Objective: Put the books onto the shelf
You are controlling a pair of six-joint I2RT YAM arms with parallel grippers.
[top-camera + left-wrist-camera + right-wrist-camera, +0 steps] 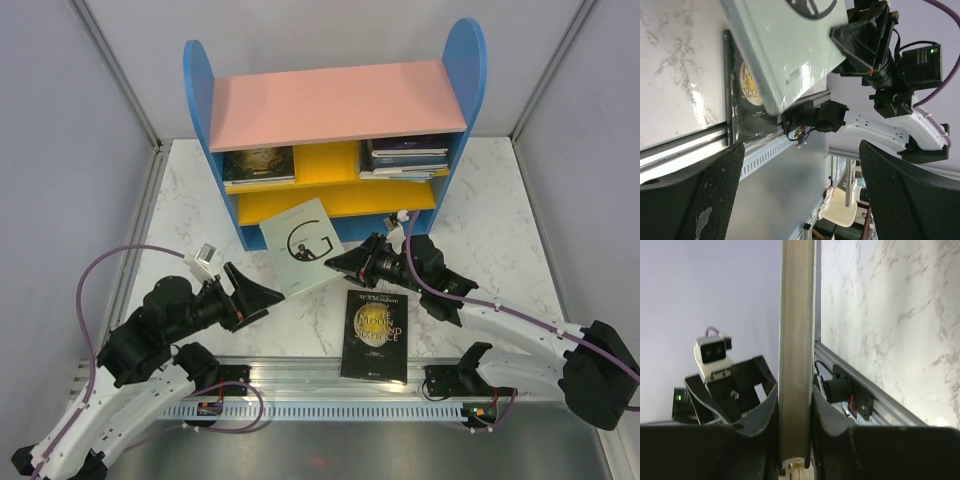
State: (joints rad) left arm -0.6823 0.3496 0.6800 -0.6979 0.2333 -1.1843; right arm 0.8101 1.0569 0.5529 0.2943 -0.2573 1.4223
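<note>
At lower left of the top view, the left gripper (266, 299) stood wide open, holding nothing. At centre, the pale grey "G" book (300, 243) sat tilted just below the shelf (330, 105), its right edge clamped by the right gripper (338, 266). Lower, right of centre, a black book (375, 335) lay on the table (480, 240).
</note>
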